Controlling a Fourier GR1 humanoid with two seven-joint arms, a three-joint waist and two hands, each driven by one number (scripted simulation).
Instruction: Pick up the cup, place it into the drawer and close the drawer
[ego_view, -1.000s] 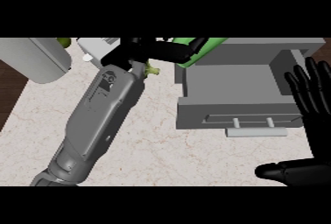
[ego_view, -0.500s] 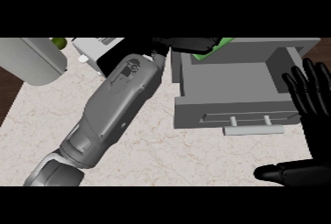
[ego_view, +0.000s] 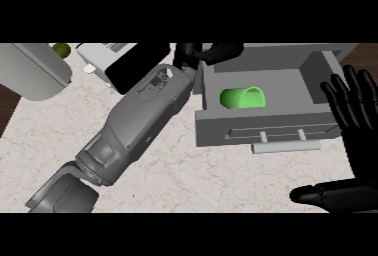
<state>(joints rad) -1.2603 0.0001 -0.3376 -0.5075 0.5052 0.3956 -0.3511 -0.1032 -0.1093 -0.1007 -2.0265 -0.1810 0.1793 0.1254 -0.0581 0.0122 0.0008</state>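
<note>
At the near right edge of the speckled beige stone table (ego_view: 221, 180), the black right hand (ego_view: 358, 125) rests open with its fingers up, holding nothing. Just left of it stands the open grey box drawer (ego_view: 258, 125), its front panel with the pale bar handle (ego_view: 286, 146) facing the robot. Inside, toward the left wall, the bright green plastic cup (ego_view: 244, 97) lies on its side, apart from both hands, so the placing looks done and closing is the step in hand. Beyond it, over the drawer's far left corner, the black left hand (ego_view: 190, 54) hangs spread and empty at the end of the grey left forearm (ego_view: 140, 120). To close well, the left hand should first lift clear of the rim so nothing catches. The push then belongs flat on the front panel near the handle's middle, straight away from the robot and even, since a cup on its side may roll and an off-centre push may skew the drawer
</note>
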